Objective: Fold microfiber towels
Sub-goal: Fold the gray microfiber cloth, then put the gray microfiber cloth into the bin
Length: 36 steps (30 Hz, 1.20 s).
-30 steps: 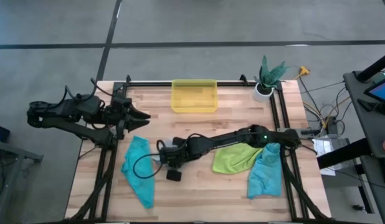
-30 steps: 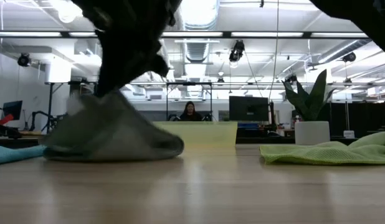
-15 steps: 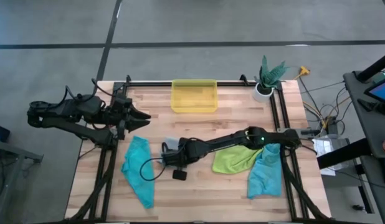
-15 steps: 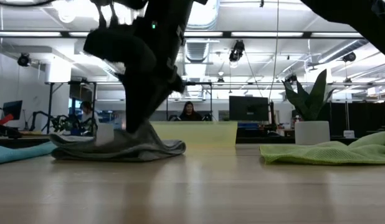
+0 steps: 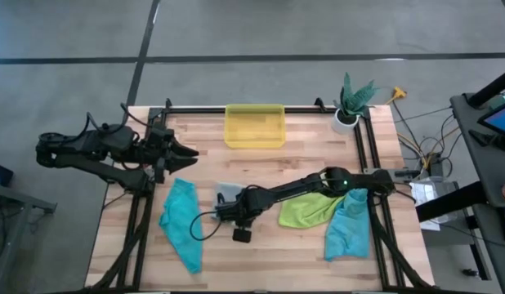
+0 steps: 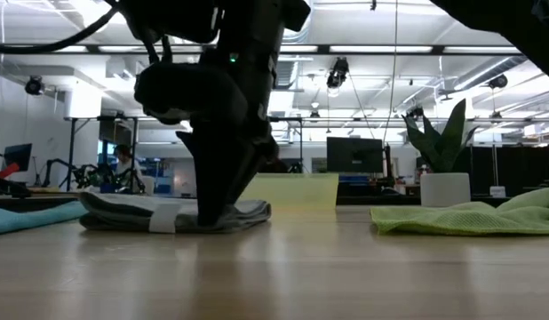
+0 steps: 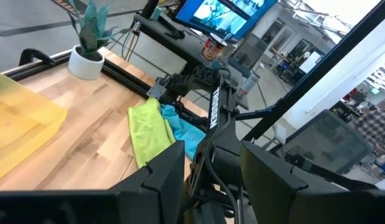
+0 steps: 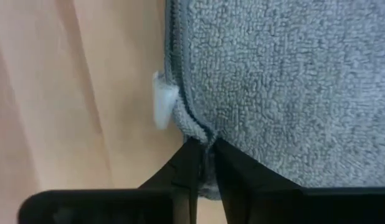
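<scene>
- Wooden slatted tabletop (image 5: 301,163): one. It carries all four cloths, one bin and one plant.
- Arms: two. The left gripper (image 5: 184,152) waits over the tabletop's left edge, its jaws apart and holding nothing. The right gripper (image 5: 225,206) reaches across to the centre and is low at the grey cloth.
- Large lime green microfiber towel (image 5: 306,208): one, lying crumpled under the right arm, unfolded.
- Yellow translucent plastic bin (image 5: 254,126): one, at the far edge, well apart from the work.
- Teal microfiber towels: two. One (image 5: 180,220) lies loose at front left. The other (image 5: 348,224) touches the lime towel at front right. Both are unfolded.
- Small light grey microfiber towel (image 6: 123,213): one, at centre, lying in flat layers. The right jaws are nearly together with its stitched hem between them.
- Potted green plant in a white pot (image 5: 348,106): one, at the far right corner.
- White care tag (image 8: 162,102): one, sticking out at the grey hem.
- Risk, judged: if the arm lifts before the jaws part fully, the hem may drag and the fold may spring open.
- Risk, judged: the pull-back path crosses the lime towel, so the arm may snag and shift it.
</scene>
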Motion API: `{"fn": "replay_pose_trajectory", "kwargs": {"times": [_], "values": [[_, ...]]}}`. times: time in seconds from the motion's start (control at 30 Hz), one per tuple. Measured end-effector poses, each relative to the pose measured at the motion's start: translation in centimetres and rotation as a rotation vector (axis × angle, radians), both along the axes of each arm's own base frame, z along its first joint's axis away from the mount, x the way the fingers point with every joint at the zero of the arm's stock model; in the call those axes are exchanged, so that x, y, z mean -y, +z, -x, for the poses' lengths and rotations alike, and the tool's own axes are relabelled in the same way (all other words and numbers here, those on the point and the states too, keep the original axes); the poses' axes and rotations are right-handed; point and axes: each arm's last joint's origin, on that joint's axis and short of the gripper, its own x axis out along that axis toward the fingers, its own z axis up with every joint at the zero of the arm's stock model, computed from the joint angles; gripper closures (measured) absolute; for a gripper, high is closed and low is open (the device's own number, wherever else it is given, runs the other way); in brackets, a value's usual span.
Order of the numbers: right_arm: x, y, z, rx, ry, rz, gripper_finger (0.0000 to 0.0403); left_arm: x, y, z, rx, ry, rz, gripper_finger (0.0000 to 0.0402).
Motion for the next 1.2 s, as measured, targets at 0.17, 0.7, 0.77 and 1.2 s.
{"fn": "replay_pose_trajectory", "kwargs": {"times": [0.17,0.7,0.77,1.2], "values": [[0.0,1.3,-0.1,0.035,-0.014,0.002,0.0315,0.0,-0.1,-0.1,-0.005,0.0,-0.001,0.0262],[3.1,7.5,0.5,0.087,-0.173,-0.031,0.0232,0.0,0.1,-0.1,0.007,-0.001,0.001,0.0262],[4.9,7.3,0.0,0.076,-0.195,-0.163,0.0224,0.0,0.1,0.0,0.01,-0.001,0.002,0.0262],[15.0,5.5,-1.0,0.117,-0.192,-0.365,0.0179,0.0,0.3,-0.2,0.03,-0.001,0.005,0.0262]]}}
